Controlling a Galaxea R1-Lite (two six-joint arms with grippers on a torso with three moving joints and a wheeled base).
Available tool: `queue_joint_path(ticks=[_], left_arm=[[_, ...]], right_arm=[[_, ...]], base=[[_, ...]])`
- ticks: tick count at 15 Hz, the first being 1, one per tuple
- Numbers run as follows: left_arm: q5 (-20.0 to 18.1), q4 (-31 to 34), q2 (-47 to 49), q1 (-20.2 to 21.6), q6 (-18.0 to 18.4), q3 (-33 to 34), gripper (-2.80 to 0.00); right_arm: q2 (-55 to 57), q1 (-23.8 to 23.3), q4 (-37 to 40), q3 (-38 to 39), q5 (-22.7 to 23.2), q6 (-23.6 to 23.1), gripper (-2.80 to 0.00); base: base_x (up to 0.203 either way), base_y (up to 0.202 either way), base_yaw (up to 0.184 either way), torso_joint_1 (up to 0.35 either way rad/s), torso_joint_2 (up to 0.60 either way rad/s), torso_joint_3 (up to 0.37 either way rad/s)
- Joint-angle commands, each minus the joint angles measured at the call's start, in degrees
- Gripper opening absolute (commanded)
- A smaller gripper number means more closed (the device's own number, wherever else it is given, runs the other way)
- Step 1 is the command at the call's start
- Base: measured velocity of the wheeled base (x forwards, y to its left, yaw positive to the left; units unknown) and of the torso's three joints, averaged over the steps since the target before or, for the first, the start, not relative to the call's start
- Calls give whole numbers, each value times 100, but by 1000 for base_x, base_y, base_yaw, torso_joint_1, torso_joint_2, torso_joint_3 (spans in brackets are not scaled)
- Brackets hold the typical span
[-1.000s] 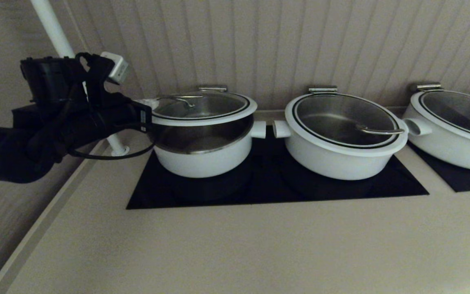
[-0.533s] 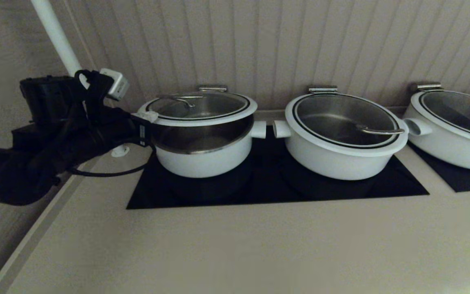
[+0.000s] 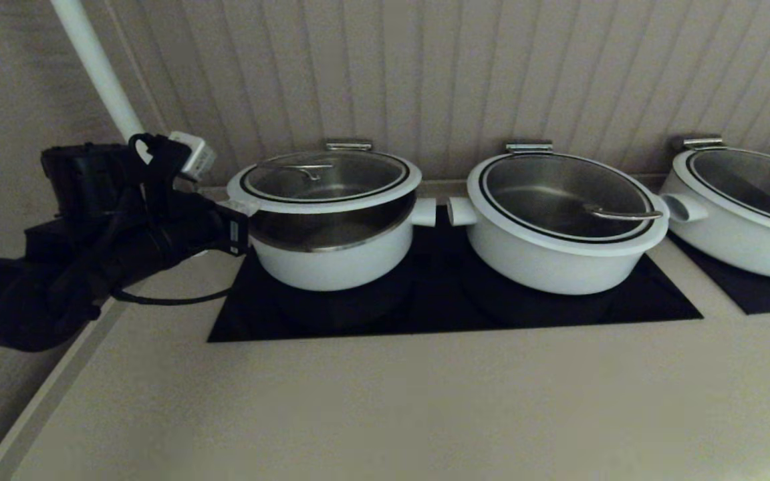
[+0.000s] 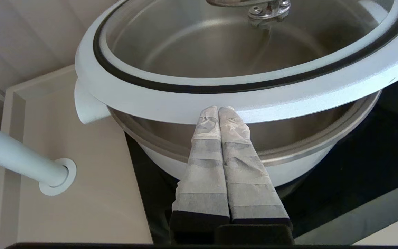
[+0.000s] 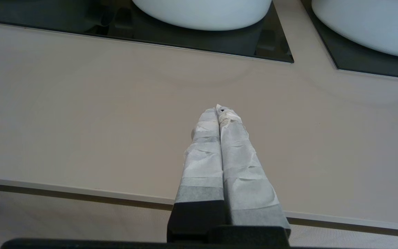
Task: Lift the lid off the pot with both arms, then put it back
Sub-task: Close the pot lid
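The lid (image 3: 325, 179), glass with a white rim and a wire handle, lies over the pot (image 3: 331, 264), whose steel inner bowl shows below the rim. My left gripper (image 3: 241, 206) is shut, with nothing between its fingers. Its tips press against the lower outer edge of the lid's rim on the pot's left side. In the left wrist view the left gripper (image 4: 218, 110) touches the white lid rim (image 4: 143, 100) above the pot (image 4: 299, 167). My right gripper (image 5: 218, 109) is shut and empty, over bare counter near the front edge, out of the head view.
Two wider white pots (image 3: 559, 227) (image 3: 746, 207) with lids stand to the right on black hob plates (image 3: 452, 307). A white pole (image 3: 101, 70) rises behind my left arm. The beige counter (image 3: 385, 401) stretches in front; a ribbed wall is close behind.
My left arm has come down and a little right. The lid's left side has dropped with it, so the lid sits lower and flatter over the pot.
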Motion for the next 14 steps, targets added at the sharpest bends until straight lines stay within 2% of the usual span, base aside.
queue_joint_path(ticks=[1, 3, 6, 14], left_arm=[[-6, -29, 40, -1, 5, -8, -280], [0, -81, 98, -1, -4, -26, -280], [92, -530, 300, -1, 13, 0, -280], [126, -548, 488, -1, 5, 18, -280]], right_arm=[[9, 1, 0, 0, 4, -8, -280], [0, 1, 0, 0, 4, -8, -280], [9, 1, 0, 0, 4, -8, -280], [9, 1, 0, 0, 4, -8, -280]], base=[[0, 0, 0, 0, 0, 0], [0, 0, 0, 0, 0, 0], [0, 0, 0, 0, 0, 0], [0, 0, 0, 0, 0, 0]])
